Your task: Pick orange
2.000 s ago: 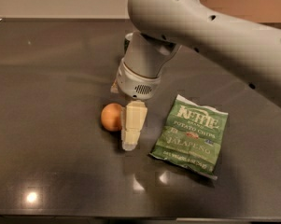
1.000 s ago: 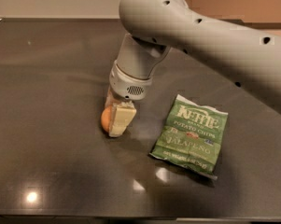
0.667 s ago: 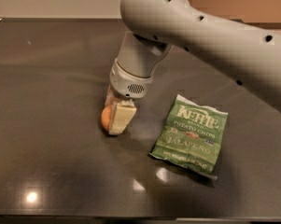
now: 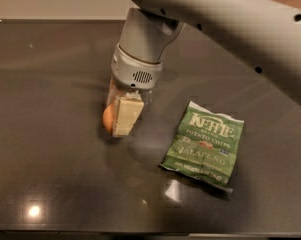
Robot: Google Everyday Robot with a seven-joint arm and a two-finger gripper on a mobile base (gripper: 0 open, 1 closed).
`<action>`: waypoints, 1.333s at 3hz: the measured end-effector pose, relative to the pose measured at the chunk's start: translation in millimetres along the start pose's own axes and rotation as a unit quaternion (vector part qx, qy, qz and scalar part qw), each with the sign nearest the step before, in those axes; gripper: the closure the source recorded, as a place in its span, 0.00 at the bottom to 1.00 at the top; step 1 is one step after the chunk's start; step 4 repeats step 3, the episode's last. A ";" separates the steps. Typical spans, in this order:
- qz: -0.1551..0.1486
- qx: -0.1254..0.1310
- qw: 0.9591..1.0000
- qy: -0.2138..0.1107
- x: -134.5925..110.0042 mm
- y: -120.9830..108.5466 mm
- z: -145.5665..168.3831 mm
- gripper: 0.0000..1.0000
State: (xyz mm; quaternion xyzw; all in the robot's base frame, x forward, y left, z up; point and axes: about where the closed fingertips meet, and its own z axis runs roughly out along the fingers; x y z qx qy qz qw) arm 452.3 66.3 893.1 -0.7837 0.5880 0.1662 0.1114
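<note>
Just above the dark counter (image 4: 50, 174), the pincer (image 4: 116, 124) is down over the orange (image 4: 107, 119), which looks slightly lifted; it seems to be grasped.

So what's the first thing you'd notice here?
The big grey robot arm stretches in from the top right. Its gripper is low over the dark table, right against a little orange peeking out from behind it. A green chip bag lies flat further right, apart from them.

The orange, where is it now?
In the camera view the orange is held left of centre just above the dark table, partly hidden by the gripper, left of the chip bag.
</note>
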 end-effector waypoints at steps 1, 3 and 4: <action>-0.009 -0.008 1.000 -0.010 -16.6 4.8 -21.4 1.00; -0.028 -0.003 0.999 -0.029 -39.2 8.0 -50.8 1.00; -0.028 -0.003 0.999 -0.029 -39.2 8.0 -50.8 1.00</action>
